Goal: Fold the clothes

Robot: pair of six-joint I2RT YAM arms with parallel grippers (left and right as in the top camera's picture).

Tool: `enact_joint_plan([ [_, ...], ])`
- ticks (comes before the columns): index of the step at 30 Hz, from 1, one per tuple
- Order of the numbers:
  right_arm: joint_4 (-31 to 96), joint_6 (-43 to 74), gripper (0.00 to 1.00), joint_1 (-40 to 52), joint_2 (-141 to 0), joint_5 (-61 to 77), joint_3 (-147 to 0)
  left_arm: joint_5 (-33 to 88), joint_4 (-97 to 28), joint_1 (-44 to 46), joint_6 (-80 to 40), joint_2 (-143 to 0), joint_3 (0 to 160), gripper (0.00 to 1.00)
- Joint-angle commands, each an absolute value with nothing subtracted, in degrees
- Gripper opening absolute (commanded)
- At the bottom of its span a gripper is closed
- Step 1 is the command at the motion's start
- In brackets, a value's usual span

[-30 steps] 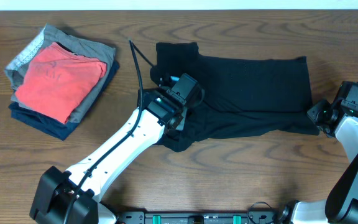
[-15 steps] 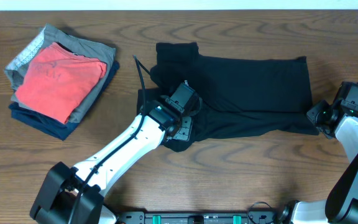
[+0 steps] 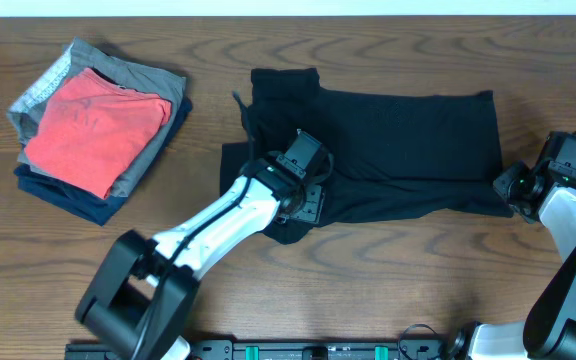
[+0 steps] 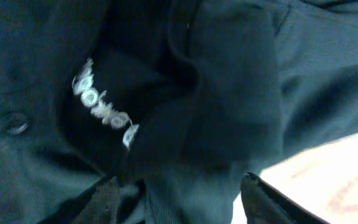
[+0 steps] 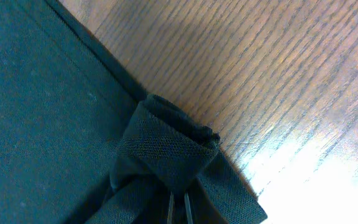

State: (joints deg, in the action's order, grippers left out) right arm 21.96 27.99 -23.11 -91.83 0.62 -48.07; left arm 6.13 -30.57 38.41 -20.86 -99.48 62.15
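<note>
On the desk [image 3: 388,270], black shirt [image 3: 408,130] spread from the middle toward the right edge, closer to the far edge than to the near one; mostly flat over its right half, rumpled and doubled over at its left end. Down on that rumpled end, around the desk's middle, left tool [image 3: 306,203], its arm reaching in from the near left corner. Seen from the left wrist: fingers [image 4: 266,205] standing apart, a thick fold of the shirt bulging between them; gripped or merely straddled, cannot tell. Just beyond that fold, small white lettering [image 4: 101,107] curving over a crease, and a dark button [image 4: 16,123] off to one side. Sliver of bare wood past the cloth's edge there. At the shirt's right end, near the right edge of the desk, right tool [image 3: 509,184]. Seen from the right wrist: fingertips pressed together, pinching a bunched, rolled-up corner of the shirt, hem running off diagonally, bare wood beside it. Well apart from the shirt, at the far left corner of the desk: stack of folded garments, red garment [image 3: 93,125] on top, grey garment [image 3: 58,72] under it, navy garment [image 3: 86,206] at the bottom
</note>
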Motion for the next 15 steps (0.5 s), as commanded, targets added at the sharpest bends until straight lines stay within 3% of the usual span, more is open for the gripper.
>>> enact_joint_plan([
  [1,22.02,27.11,0.04,-22.44,-92.05,0.45,-48.9,6.31,-29.17,38.3,-17.78,-100.42,62.11,0.42],
  [4,22.02,27.14,0.04,-22.44,-92.05,0.45,-48.93,0.23,-29.36,37.78,-17.12,-100.2,62.59,0.08],
  [15,22.04,27.11,0.03,-22.44,-92.05,0.43,-48.93,-8.19,-30.37,32.08,-13.87,-94.61,64.42,0.06],
])
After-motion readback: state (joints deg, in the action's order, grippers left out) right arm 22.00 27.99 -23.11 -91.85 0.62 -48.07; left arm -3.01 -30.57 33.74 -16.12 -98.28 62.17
